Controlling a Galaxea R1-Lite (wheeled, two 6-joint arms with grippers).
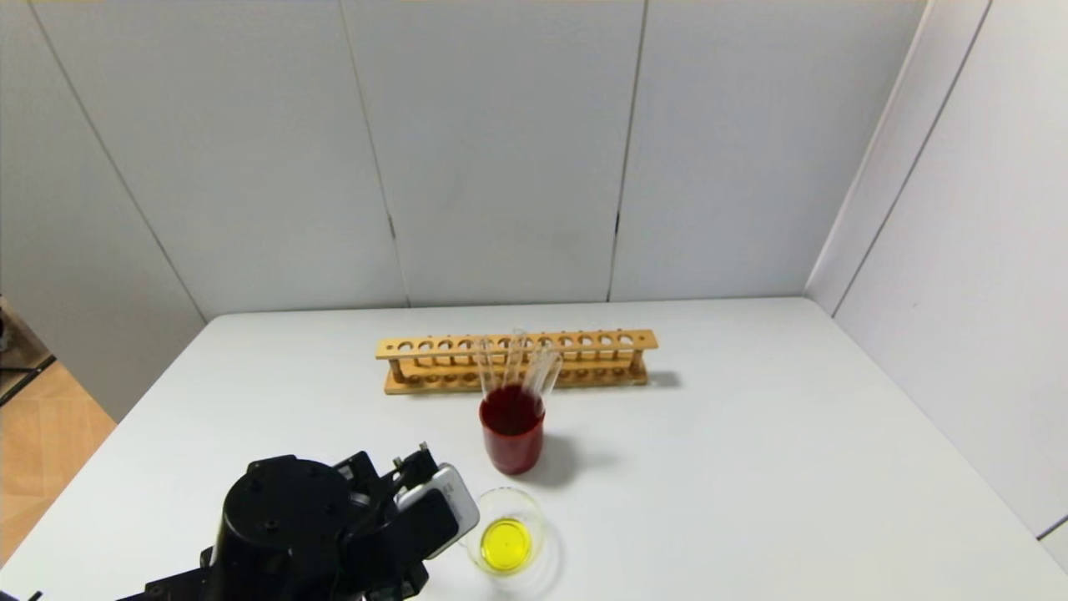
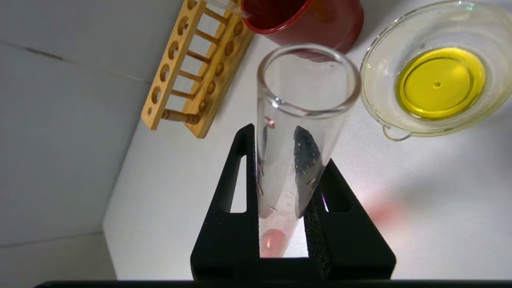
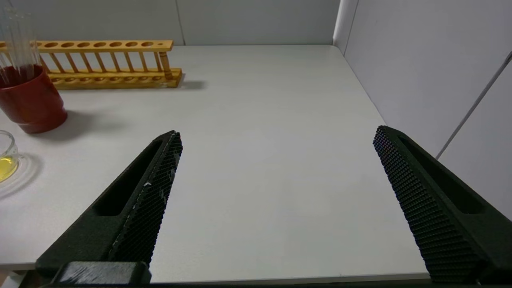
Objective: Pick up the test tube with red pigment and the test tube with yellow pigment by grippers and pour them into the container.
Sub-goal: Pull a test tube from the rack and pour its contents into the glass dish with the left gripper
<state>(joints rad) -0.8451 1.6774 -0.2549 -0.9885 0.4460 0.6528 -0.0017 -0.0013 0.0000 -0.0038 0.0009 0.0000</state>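
So the left gripper (image 2: 282, 160) is held up over the near left of the table (image 1: 751, 467), and the head view is only showing its bulky black back. The left wrist view is doing the real work here: the fingers are clamping the test tube with red pigment (image 2: 296, 132), with a bit of red liquid pooling at its rounded base between the pads and the open mouth pointing toward the container (image 2: 384, 48).

The container is sitting just beside the gripper, and it's holding yellow liquid. From the head cam it's right in front of the dark-red cup (image 1: 511, 434), which is holding a few clear tubes (image 1: 513, 363), with the wooden rack (image 1: 517, 361) standing behind that.

The right gripper (image 3: 276, 200) isn't showing up in the head view at all. Only its own wrist cam is catching it: fingers spread wide with nothing between them, hanging over bare table off to the right of the cup.
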